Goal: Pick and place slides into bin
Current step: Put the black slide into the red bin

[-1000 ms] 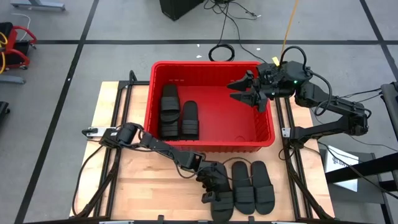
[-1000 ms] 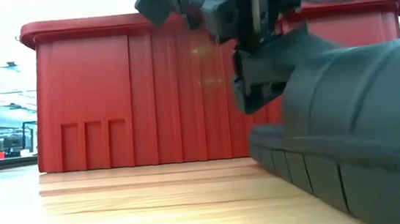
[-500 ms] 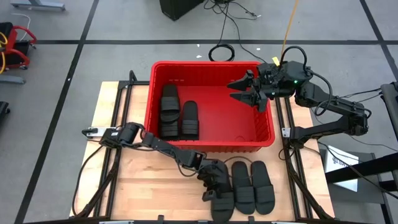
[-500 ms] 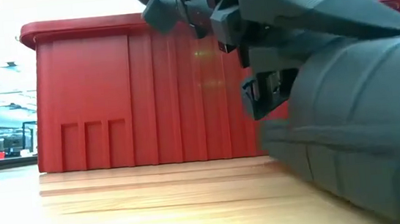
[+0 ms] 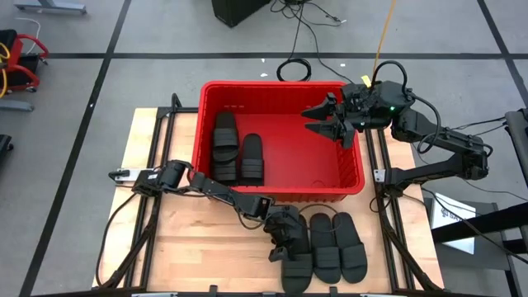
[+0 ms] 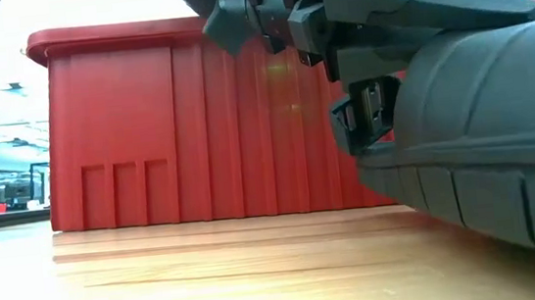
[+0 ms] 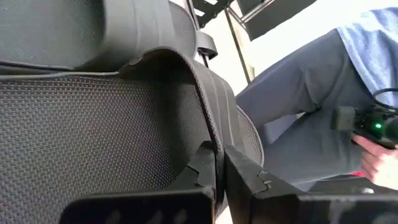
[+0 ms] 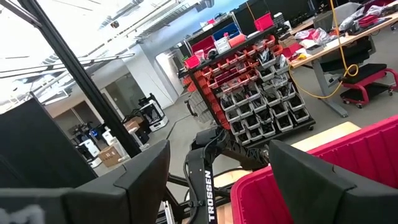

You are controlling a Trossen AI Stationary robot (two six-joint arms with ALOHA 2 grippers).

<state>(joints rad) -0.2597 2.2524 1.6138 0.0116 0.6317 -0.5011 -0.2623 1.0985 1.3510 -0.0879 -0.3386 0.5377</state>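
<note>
Since the earlier frame the left gripper (image 5: 285, 239) has shifted slightly toward the bin (image 5: 351, 177), clenched on the strap of the leftmost slide (image 5: 294, 266) low in the high view, beside two more slides (image 5: 337, 246); three slides (image 5: 238, 150) lie inside the bin, where the right gripper (image 5: 320, 118) hovers spread wide at upper right

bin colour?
Red. The bin shows best in the high view, with three black slides inside.
</note>
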